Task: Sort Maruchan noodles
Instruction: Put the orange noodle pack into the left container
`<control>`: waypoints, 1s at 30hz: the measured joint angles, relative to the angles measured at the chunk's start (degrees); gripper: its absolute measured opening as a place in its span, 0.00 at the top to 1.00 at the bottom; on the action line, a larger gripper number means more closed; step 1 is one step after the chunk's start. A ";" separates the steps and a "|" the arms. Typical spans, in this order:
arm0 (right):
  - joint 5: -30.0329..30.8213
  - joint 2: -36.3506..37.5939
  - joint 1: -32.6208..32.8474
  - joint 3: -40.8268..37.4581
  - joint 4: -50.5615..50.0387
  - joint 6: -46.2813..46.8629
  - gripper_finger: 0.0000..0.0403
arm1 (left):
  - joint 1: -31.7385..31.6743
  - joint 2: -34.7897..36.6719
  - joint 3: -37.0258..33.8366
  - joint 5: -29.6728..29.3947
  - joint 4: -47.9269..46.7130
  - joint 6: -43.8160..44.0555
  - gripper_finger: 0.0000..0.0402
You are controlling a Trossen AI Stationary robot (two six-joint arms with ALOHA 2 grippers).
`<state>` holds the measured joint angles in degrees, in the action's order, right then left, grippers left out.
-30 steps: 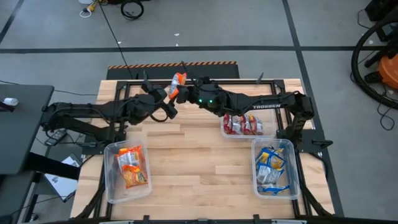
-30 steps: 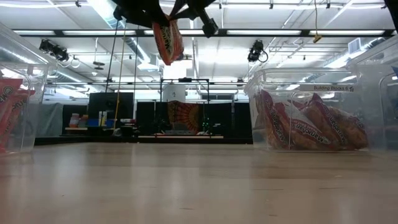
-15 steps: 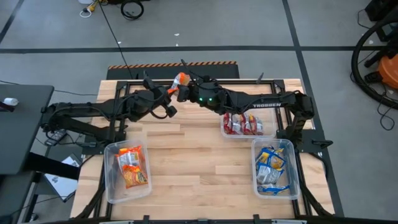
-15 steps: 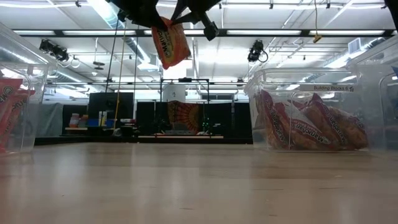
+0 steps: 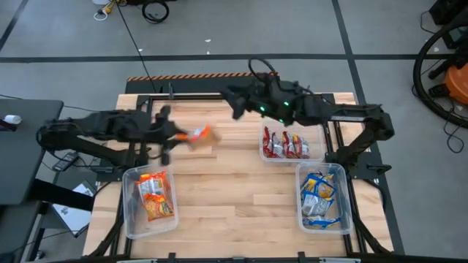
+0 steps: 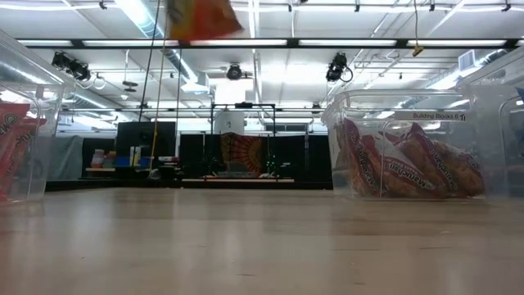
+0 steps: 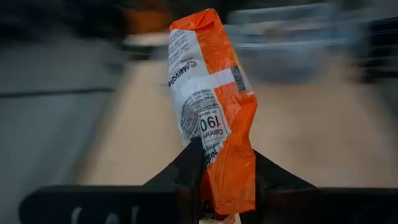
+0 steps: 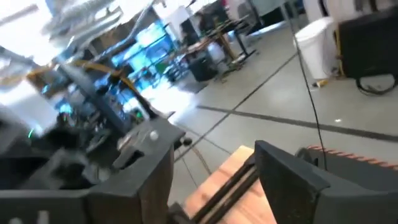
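One orange Maruchan noodle packet (image 5: 199, 134) is in the air over the table's far left part; my left gripper (image 5: 184, 136) is shut on it. The low view catches it at the top edge, the orange packet (image 6: 201, 16). My right gripper (image 5: 235, 102) stands open near the far edge, apart from the packet, with nothing between its fingers (image 8: 143, 174). More orange packets (image 5: 155, 196) lie in the near left bin, red ones (image 5: 287, 145) in the right bin and blue ones (image 5: 320, 196) in the near right bin. My left gripper (image 7: 227, 180) pinches one short end of the orange packet (image 7: 231, 177) between its two fingers. The fingers come from the table's left, slanting a little downward. The rest of the packet sticks out beyond the fingertips, crumpled, lifted clear of the table.
Three clear bins stand on the wooden table: one at the near left (image 5: 131, 219), one at the right (image 5: 314, 155), one at the near right (image 5: 344, 219). The middle of the tabletop (image 5: 234, 190) is bare wood. A black frame runs along the far edge (image 5: 197, 95).
The orange packet has passed from my right gripper to my left. My left gripper shut on it and drew back toward the table's left and near side, carrying it. My right gripper opened, let go and pulled away up and toward the right.
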<state>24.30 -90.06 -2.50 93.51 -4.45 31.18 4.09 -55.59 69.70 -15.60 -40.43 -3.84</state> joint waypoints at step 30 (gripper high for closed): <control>21.31 -7.77 26.41 -0.15 2.07 6.46 0.42 | 72.64 -0.32 -11.30 -17.32 -21.49 69.19 0.83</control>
<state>45.60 -97.83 23.91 93.36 -2.38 37.64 76.73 -55.91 58.40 -32.92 -61.92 65.35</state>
